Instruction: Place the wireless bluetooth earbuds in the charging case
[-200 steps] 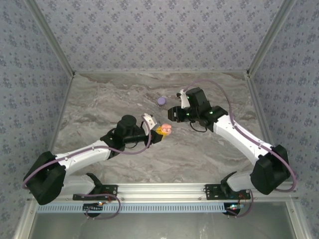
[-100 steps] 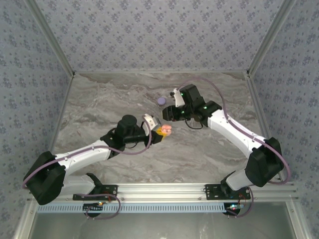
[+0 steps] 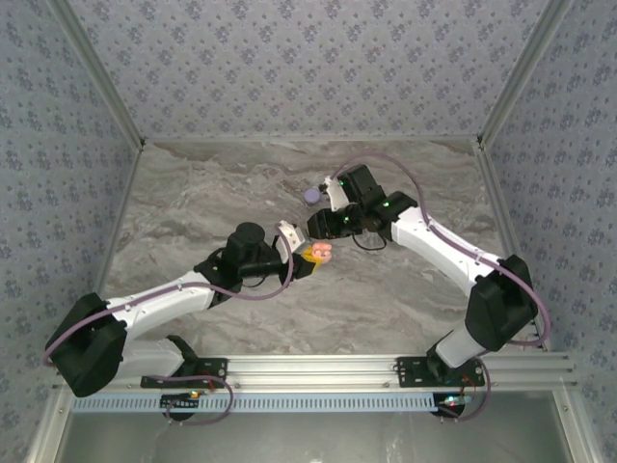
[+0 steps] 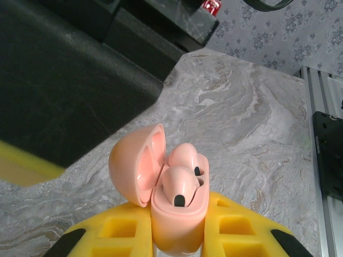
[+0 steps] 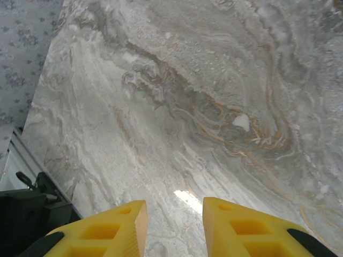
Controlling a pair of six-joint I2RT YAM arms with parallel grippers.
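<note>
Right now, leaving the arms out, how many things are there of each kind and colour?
Pink charging case: 1, open, held in the left gripper
Pink earbuds: 2, both sitting in that case
Small purple round piece: 1, lying on the table
Total: 4

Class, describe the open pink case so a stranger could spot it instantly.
On the marble table, follow the left arm to its end effector near the middle. Clamped in its yellow fingers is the salmon-pink case, lid flipped open with two pink earbuds seated inside, unlike the lilac case lying farther back.
</note>
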